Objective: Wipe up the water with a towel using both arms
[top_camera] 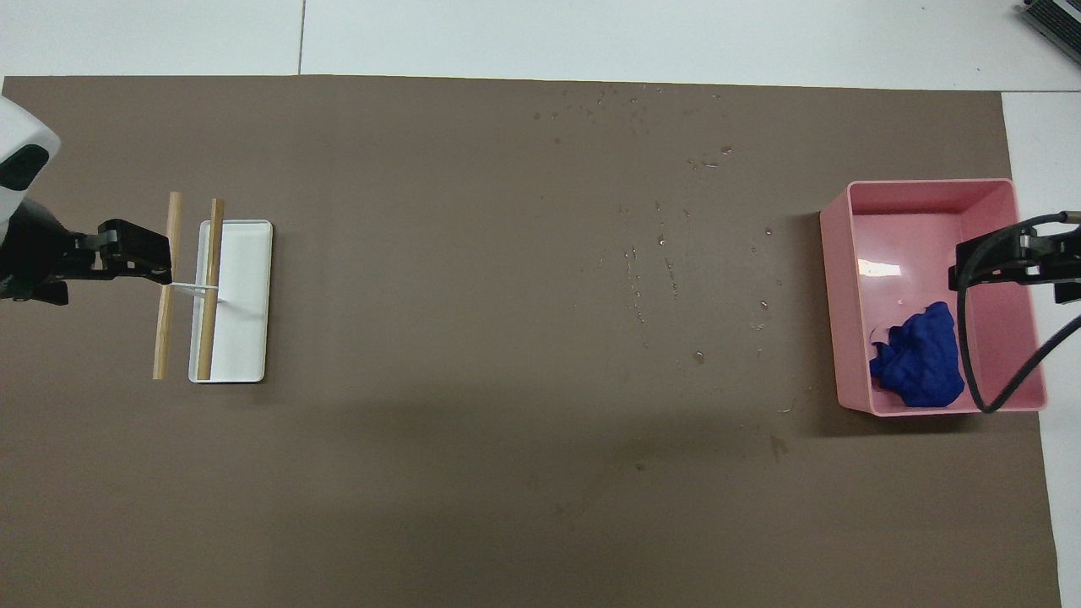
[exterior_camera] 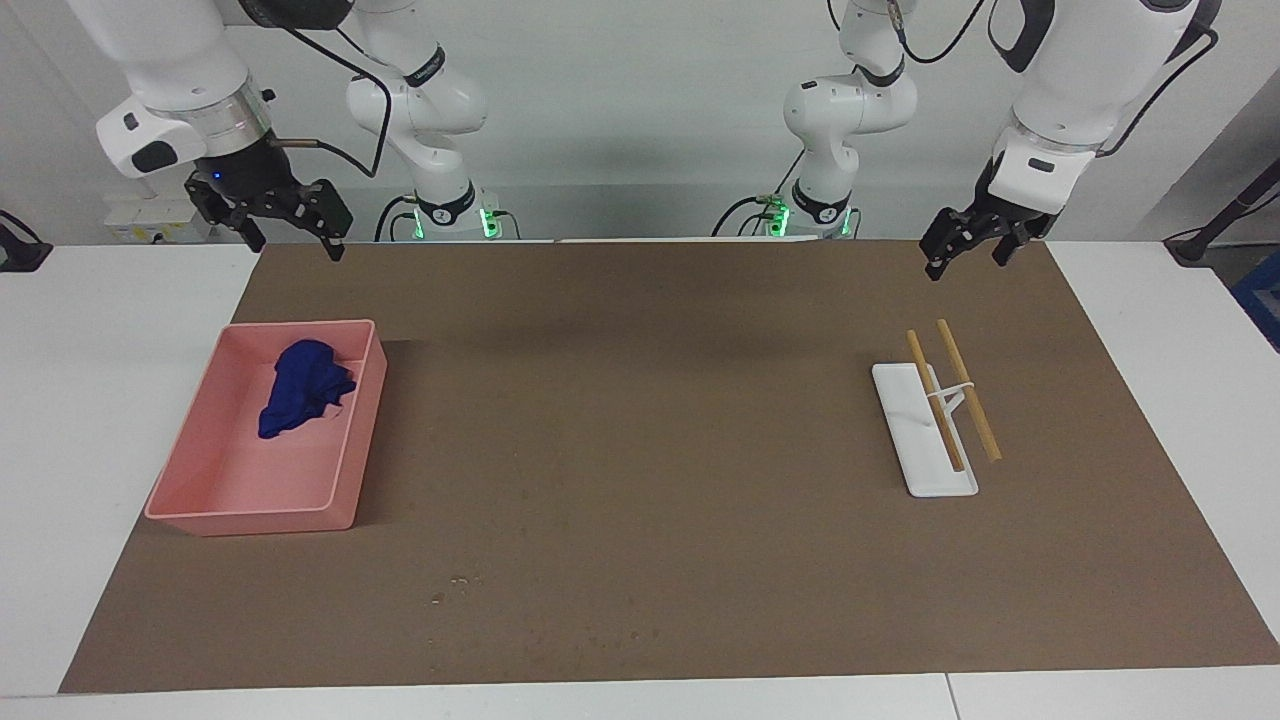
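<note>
The towel [exterior_camera: 305, 385] is a rumpled royal-blue cloth lying in the pink tray [exterior_camera: 250, 515], at the tray's end nearer the robots; it also shows in the overhead view [top_camera: 920, 355]. The water [exterior_camera: 455, 585] is tiny droplets scattered on the brown mat, from beside the tray out toward the edge farthest from the robots [top_camera: 667, 253]. My right gripper [exterior_camera: 293, 243] hangs open and empty, high over the tray [top_camera: 832, 295]; it also shows in the overhead view [top_camera: 988, 253]. My left gripper [exterior_camera: 967, 260] hangs open and empty, high beside the wooden sticks [top_camera: 139, 253].
A white stand [exterior_camera: 925, 450] carrying two wooden sticks [exterior_camera: 968, 390] joined by a white band lies toward the left arm's end of the table [top_camera: 245, 295]. The brown mat [exterior_camera: 640, 420] covers most of the white table.
</note>
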`<action>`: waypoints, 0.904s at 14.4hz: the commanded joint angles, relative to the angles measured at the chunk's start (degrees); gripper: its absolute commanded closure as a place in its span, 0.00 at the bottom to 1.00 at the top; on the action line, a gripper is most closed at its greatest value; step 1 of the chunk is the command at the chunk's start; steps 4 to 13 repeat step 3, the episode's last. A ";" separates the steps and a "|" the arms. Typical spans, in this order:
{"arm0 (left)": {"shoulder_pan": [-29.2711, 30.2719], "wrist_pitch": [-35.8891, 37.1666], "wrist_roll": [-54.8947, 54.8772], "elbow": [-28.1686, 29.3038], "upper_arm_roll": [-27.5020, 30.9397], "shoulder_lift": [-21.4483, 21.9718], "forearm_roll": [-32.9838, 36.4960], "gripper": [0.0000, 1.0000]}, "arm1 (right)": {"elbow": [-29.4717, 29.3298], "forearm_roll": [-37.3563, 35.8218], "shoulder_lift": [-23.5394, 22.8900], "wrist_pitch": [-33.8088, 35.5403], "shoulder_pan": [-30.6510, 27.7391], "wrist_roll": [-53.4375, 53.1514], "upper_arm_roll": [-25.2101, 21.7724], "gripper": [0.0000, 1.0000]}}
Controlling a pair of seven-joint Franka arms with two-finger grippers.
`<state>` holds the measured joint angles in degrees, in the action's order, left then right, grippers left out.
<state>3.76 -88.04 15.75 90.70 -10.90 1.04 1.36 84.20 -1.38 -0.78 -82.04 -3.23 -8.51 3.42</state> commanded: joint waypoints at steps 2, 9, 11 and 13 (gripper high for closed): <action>1.52 0.41 -0.55 0.36 -0.09 0.45 0.67 0.00 | 0.88 0.68 0.52 0.48 -0.37 0.16 0.18 0.00; 1.52 0.32 -0.63 0.36 -0.09 0.45 0.66 0.00 | 0.88 0.68 0.52 0.39 -0.46 0.16 0.18 0.00; 1.52 0.32 -0.63 0.36 -0.09 0.45 0.66 0.00 | 0.88 0.68 0.52 0.39 -0.46 0.16 0.18 0.00; 1.52 0.32 -0.63 0.36 -0.09 0.45 0.66 0.00 | 0.88 0.68 0.52 0.39 -0.46 0.16 0.18 0.00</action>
